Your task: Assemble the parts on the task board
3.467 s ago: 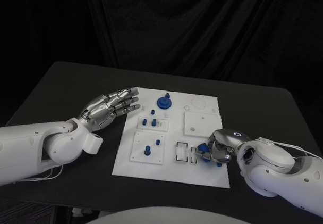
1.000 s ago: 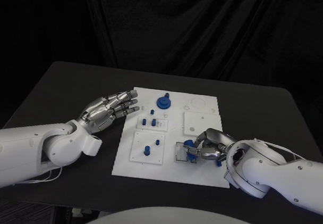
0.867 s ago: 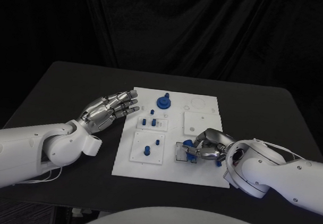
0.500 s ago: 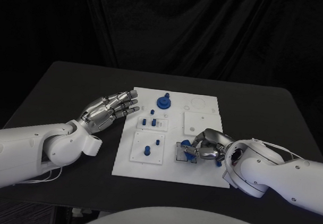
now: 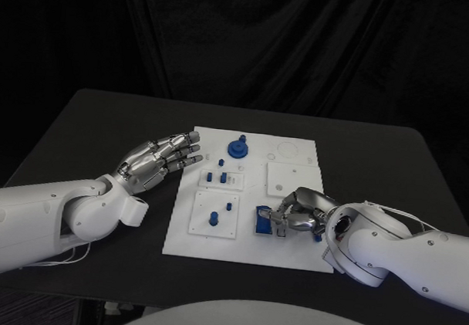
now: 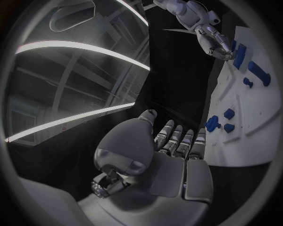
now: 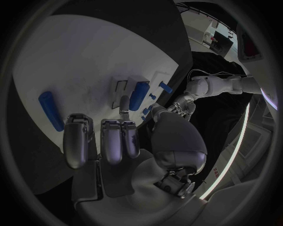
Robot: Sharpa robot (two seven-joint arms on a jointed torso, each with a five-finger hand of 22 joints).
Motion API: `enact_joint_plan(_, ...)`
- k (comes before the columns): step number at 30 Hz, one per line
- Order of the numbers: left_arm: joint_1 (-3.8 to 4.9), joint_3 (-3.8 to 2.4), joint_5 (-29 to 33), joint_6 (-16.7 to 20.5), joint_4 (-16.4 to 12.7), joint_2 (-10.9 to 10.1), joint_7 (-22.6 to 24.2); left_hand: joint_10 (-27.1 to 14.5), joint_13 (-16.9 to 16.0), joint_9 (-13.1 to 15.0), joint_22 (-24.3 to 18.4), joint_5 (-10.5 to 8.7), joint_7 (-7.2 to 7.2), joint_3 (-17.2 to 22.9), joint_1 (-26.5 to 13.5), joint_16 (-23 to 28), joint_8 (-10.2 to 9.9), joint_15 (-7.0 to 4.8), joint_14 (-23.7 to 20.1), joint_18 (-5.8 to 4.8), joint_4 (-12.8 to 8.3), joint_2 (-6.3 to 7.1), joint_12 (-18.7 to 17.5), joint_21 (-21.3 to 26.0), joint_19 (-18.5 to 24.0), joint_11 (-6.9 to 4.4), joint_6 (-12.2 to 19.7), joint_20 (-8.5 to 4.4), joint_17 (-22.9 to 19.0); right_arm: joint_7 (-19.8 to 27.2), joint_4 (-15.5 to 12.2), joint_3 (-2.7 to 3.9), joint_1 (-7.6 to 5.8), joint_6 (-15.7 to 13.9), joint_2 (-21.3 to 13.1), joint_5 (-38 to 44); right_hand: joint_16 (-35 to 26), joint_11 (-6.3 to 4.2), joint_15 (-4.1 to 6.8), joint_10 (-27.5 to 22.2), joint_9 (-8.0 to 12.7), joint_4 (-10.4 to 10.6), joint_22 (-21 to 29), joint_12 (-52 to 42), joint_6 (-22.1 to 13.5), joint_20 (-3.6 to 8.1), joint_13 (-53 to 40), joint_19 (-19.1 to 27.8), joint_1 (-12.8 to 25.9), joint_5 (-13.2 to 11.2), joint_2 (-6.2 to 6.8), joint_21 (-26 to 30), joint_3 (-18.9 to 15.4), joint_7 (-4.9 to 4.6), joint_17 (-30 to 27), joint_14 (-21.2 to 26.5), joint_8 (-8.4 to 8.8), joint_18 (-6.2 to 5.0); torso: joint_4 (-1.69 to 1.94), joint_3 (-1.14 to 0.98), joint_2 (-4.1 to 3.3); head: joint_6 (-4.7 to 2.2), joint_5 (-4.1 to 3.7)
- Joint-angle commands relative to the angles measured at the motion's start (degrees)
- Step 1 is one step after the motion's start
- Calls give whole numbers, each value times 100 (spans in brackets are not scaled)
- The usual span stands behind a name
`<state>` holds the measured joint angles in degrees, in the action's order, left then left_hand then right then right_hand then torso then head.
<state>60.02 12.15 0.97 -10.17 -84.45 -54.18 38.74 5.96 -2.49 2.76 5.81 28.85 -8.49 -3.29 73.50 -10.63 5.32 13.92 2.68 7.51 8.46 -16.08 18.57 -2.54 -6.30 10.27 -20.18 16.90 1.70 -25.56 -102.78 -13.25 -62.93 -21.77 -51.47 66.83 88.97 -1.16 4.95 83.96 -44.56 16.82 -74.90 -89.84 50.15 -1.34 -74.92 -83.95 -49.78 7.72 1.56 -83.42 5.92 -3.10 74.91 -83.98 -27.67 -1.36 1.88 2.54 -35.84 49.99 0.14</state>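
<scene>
Task board: white plate laid flat at the middle of the black table, carrying raised white sub-plates and outlined slots.

Contents, head view: a round blue knob is seated near the far edge; small blue pegs stand in the upper left sub-plate; two more blue pegs stand in the lower left sub-plate; a blue block is seen at the outlined slot beside the right hand. Whether the block is fully seated cannot be told.

Right hand: placed over the board's near right part, fingers bent down toward the slot area. In the right wrist view the fingers are seen side by side, with a fingertip close to the blue block; contact cannot be confirmed, and nothing is shown pinched.

Left hand: held just off the board's left edge, fingers extended and slightly apart, nothing held.

View differences: the right wrist view records a separate blue bar lying flat on the board, well apart from the slot. The left wrist view records the left hand's palm from behind and the right hand across the board.
</scene>
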Motion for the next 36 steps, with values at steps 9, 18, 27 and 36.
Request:
enact_joint_plan(9, -19, -5, 8, -102, -6, 4, 40, 19, -1, 5, 7, 17, -147, 39, 52, -28, 36, 6, 43, -62, -4, 11, 6, -22, -40, -29, -25, -10, 6, 290, -32, -1, 18, -284, -90, 35, -3, 12, -38, 604, 10, -14, -1256, -16, 13, -44, -1508, -282, 234, 772, -201, 25, -407, 11, 1243, -549, -6, -56, 0, 0, -2, 1, 23)
enact_joint_plan(18, -27, -5, 8, -94, -17, -16, 39, 16, -1, 5, 7, 19, -147, 46, 52, -33, 41, 9, 47, -64, -3, 10, 9, -24, -46, -39, -29, -10, 7, 589, -183, -15, 33, -291, -285, 36, 7, -22, -11, 604, -71, -72, -1272, -16, 60, -22, -1508, -303, -671, 1084, -90, -16, -583, 53, 1265, -553, -173, -45, 0, 1, -1, 1, 26)
enact_joint_plan(27, -29, -5, 8, -90, -35, -34, 39, 16, -1, 5, 7, 19, -147, 46, 52, -33, 41, 9, 47, -64, -3, 10, 9, -24, -46, -39, -29, -10, 7, 633, -366, -31, 59, -344, -548, 80, 13, -69, 33, 604, -329, -158, -1274, -16, -46, 22, -1508, -306, -1395, 1492, -98, -20, -696, 103, 1279, -556, -498, -43, -2, 3, 0, 1, 46)
enact_joint_plan(36, -30, -5, 8, -61, -64, -81, 32, 19, -3, 7, 13, 20, -147, 49, 53, -43, 47, 11, 52, -66, -4, 13, 20, -28, -56, -42, -41, -10, 8, 259, -493, -49, 65, -481, -1009, 863, 4, -63, 29, 604, -317, -20, -1271, -16, -106, 22, -1508, -303, -1383, 1910, -105, -13, -814, 91, 1255, -551, -498, -44, 2, 1, -2, 1, 32)
